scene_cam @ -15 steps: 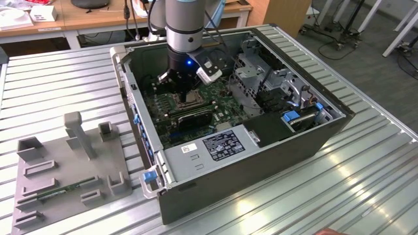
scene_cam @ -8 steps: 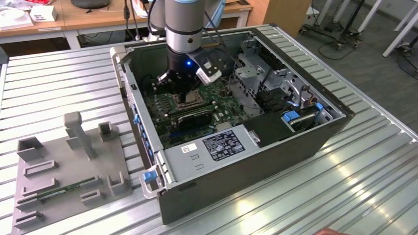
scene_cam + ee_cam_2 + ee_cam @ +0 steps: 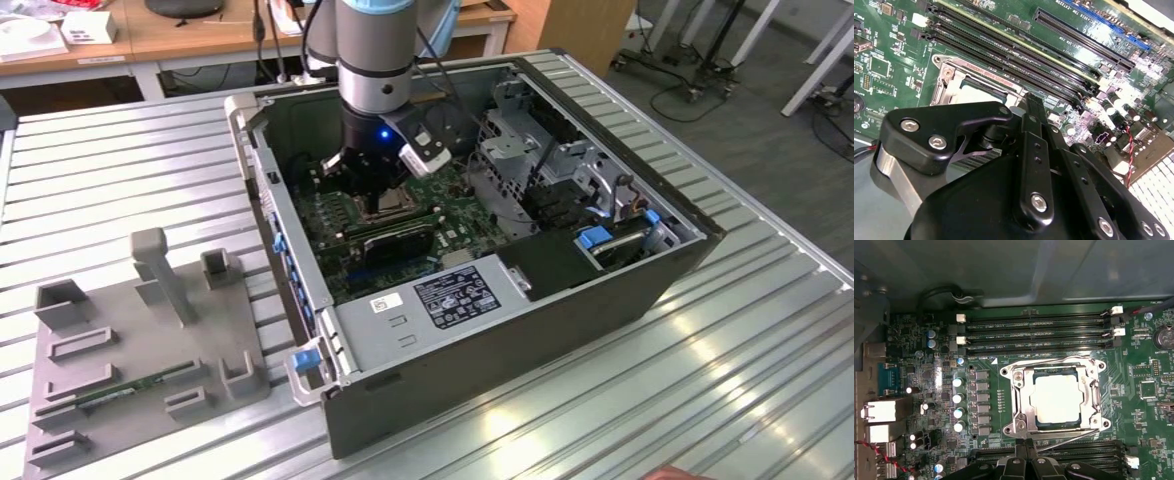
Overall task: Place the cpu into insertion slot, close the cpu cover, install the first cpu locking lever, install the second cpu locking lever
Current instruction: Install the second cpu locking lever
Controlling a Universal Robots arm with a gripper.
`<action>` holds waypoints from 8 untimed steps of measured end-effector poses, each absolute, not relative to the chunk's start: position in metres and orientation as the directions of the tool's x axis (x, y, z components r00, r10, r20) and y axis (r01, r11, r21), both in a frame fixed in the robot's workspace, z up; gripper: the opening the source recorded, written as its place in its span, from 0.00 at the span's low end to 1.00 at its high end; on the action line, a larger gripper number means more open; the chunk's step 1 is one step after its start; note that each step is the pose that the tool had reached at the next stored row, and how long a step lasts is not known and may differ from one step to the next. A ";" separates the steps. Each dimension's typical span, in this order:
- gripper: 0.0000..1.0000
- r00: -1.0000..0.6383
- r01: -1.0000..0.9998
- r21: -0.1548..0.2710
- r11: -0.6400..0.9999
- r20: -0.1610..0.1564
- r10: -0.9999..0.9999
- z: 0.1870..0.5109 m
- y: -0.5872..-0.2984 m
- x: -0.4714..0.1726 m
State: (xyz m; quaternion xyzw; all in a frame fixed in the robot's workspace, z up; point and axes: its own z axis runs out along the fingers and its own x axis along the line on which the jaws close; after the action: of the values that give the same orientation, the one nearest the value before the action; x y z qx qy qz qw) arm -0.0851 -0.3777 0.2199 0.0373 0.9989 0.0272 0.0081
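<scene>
The cpu [image 3: 1058, 399] lies in the insertion slot [image 3: 1021, 432] on the green motherboard, its pale metal top showing through the window of the cpu cover [image 3: 1023, 395], which lies flat over it. One thin wire lever [image 3: 1054, 359] runs along the socket edge by the memory slots. Another wire lever [image 3: 1074, 440] slants off the opposite edge, close to my fingertips. My gripper [image 3: 1026, 446] is shut with nothing seen between its fingers, at that edge of the socket. In the exterior view the gripper [image 3: 375, 188] hangs just above the socket [image 3: 395, 206]. The second wrist view shows the black fingers [image 3: 1033, 107] beside the cover [image 3: 971, 90].
The motherboard sits deep in an open computer case [image 3: 441, 330] on a slatted metal table [image 3: 120, 150]. Long black memory slots [image 3: 1034, 332] flank the socket on both sides. Drive cages [image 3: 534, 160] and cables crowd the case's far side. A grey fixture block [image 3: 140, 340] stands at the exterior view's left.
</scene>
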 end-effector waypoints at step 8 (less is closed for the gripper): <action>0.11 -0.997 0.074 0.055 0.996 -0.014 0.075 0.212 -0.378 -0.085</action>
State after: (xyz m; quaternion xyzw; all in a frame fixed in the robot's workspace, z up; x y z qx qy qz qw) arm -0.0852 -0.3777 0.2118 0.0373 0.9989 0.0272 0.0081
